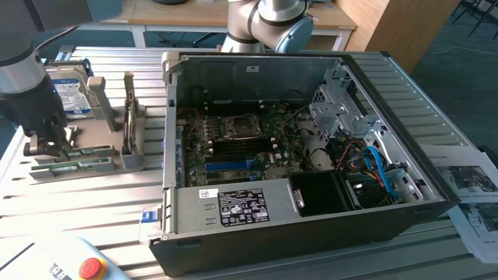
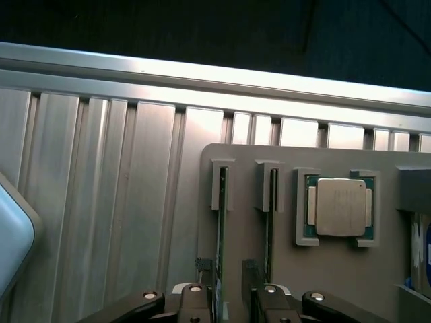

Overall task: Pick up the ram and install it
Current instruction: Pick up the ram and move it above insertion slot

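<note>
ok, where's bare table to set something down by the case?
Bare slats between fixture, pendant and PC case; also the strip beside the case, behind the papers on the exterior view's right. Crowded: the fixture under the gripper, and inside the case.

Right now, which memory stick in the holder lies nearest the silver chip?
The stick directly beside the chip; the other stick stands one place farther off.

Pincer points straight down, jaws apart, arm low.

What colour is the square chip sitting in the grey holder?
The chip has a silver top with a green edge around it; the wrist view shows it best.
</note>
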Robot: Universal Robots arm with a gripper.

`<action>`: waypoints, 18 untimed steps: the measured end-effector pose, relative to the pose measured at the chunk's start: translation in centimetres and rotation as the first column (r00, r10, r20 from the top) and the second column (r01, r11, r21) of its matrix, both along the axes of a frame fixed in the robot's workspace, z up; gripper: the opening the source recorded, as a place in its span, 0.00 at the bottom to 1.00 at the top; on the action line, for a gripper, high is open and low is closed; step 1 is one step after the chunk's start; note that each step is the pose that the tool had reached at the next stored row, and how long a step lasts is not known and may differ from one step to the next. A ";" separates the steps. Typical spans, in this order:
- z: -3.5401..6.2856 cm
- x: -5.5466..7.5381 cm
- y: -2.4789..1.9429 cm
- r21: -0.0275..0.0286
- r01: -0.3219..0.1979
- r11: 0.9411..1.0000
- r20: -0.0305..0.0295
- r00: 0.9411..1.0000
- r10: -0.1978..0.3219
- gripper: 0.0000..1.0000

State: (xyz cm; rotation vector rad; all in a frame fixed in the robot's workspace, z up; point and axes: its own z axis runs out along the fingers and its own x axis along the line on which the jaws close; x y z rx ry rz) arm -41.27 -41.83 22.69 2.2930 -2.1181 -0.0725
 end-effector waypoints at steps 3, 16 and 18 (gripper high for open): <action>-0.21 0.0 0.00 0.000 0.000 1.000 0.000 1.000 0.000 0.31; -0.26 1.6 -0.12 0.000 -0.005 1.000 -0.004 1.000 0.005 0.31; -0.25 1.8 -0.13 0.000 -0.006 1.000 -0.004 1.000 0.006 0.31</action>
